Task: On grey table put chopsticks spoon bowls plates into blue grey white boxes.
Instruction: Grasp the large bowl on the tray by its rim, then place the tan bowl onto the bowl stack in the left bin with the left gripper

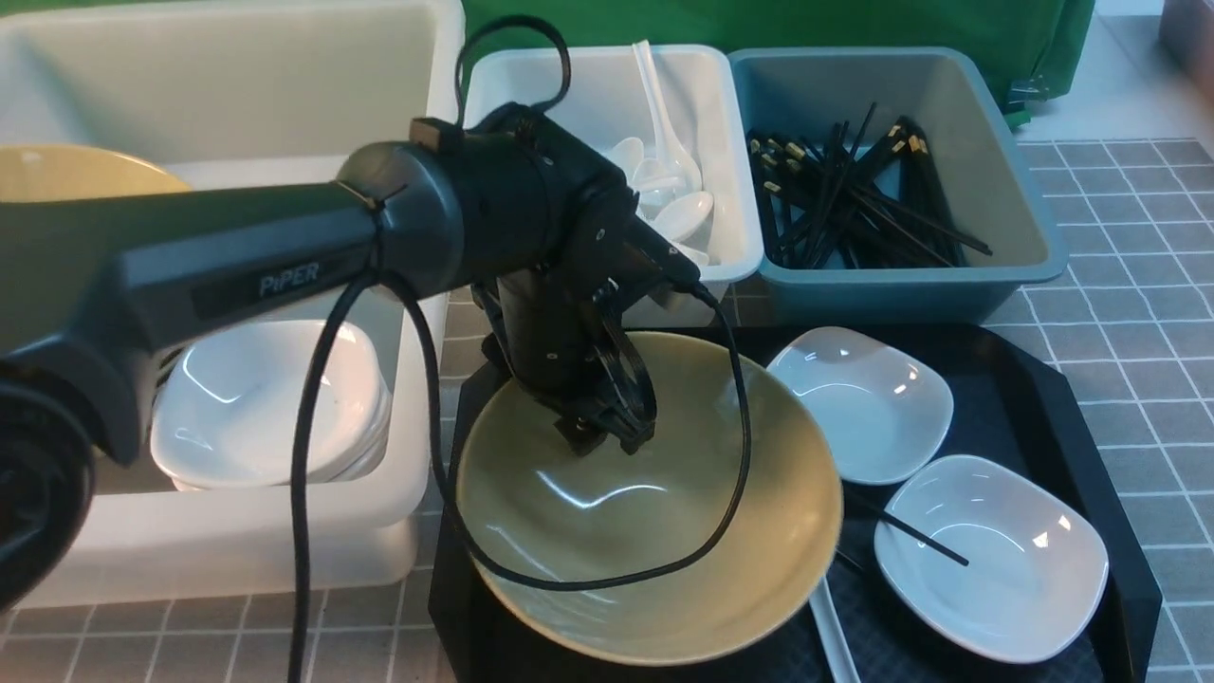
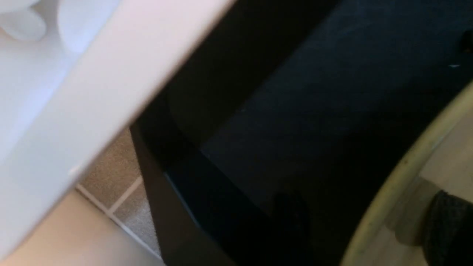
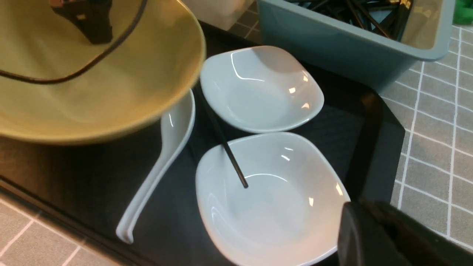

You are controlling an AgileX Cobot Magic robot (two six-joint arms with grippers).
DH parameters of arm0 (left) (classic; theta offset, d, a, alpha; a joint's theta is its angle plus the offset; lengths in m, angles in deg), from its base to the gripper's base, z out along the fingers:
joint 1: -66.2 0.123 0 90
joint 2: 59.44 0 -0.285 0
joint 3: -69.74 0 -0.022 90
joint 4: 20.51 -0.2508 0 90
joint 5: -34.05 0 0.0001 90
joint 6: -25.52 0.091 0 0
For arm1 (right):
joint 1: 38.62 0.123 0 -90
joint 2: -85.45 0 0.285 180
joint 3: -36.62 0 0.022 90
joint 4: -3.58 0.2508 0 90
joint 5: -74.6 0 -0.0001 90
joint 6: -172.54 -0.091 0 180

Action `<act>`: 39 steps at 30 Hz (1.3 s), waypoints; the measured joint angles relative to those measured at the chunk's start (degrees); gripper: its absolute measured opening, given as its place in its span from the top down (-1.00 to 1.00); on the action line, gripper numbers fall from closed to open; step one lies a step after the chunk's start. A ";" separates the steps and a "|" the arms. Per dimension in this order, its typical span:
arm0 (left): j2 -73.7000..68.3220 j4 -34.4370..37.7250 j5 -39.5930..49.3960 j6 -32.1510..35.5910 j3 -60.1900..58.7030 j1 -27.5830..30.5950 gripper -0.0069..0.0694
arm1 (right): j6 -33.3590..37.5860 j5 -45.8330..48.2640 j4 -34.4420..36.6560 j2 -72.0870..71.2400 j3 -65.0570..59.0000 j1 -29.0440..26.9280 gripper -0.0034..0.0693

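Sorting looked partly done. The big off-white box [image 1: 237, 85] on the left already held a second bowl [image 1: 66, 171] and a stack of white plates [image 1: 266, 398]. Beside it, on the black tray [image 1: 1024, 379], sat the tan bowl [image 1: 645, 541]. The left pincer [image 1: 607, 432] was down at the bowl's far rim with one finger [image 2: 443, 221] inside it. Whether the jaws had closed on the rim I could not tell.

I took this for the bowl step. The next move would call for a firm bite on the rim, a lift clear of the tray, and a carry leftward over the box wall without clipping it.

Behind the tray, the blue-grey box [image 1: 1005, 171] held a heap of chopsticks [image 1: 854, 199], and the small white box [image 1: 588, 95] next to it held several spoons [image 1: 664, 180]. Two plates [image 1: 863, 403] lay on the tray to the bowl's right. A spoon [image 3: 162, 155] lay with its scoop partly hidden under the bowl's edge. One loose chopstick [image 3: 225, 147] rested with its tip in the nearer plate [image 3: 273, 199]. The right pincer [image 3: 373, 232] was closed, with nothing visibly in it, and hung near that plate.

The tabletop [image 1: 1119, 209] was grey tile with thin white lines, and green cloth [image 1: 759, 24] hung at the back.
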 joint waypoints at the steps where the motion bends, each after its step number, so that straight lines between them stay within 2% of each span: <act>1: 0.29 0.60 0.43 0.00 0.33 0.00 -0.02 | 0.00 0.00 0.00 0.00 0.00 0.00 0.81; 7: 1.10 2.99 5.16 0.64 2.55 0.00 0.17 | 0.00 0.00 0.00 0.00 0.00 0.00 0.80; 12: 6.07 10.68 6.43 5.10 2.57 0.37 0.68 | 0.00 0.00 0.00 0.00 0.00 0.00 0.79; 14: 8.40 14.47 6.43 7.27 2.57 1.18 0.79 | 0.00 0.00 0.00 0.00 0.00 0.00 0.79; 19: 11.46 21.41 5.98 11.80 2.52 5.40 0.81 | 0.00 0.00 0.00 0.00 0.00 0.00 0.78; 22: 12.35 27.98 6.23 15.55 2.48 9.21 0.81 | 0.00 0.00 0.00 0.00 0.00 0.00 0.78; 25: 13.18 38.06 7.30 21.33 2.41 13.19 0.81 | 0.00 0.00 0.00 0.00 0.00 0.00 0.78; 28: 14.46 43.02 8.07 23.84 2.41 15.66 0.81 | 0.00 0.00 0.00 0.00 0.00 0.00 0.78; 32: 20.28 51.32 7.46 26.49 2.41 24.72 0.81 | 0.00 0.00 0.00 0.00 0.00 0.00 0.78; 36: 27.13 53.25 4.18 26.20 1.89 37.58 0.81 | 0.00 0.00 0.00 0.00 0.00 0.00 0.78; 39: 31.65 54.49 -1.45 25.05 -0.86 48.61 0.81 | 0.00 0.00 0.00 0.00 0.00 0.00 0.78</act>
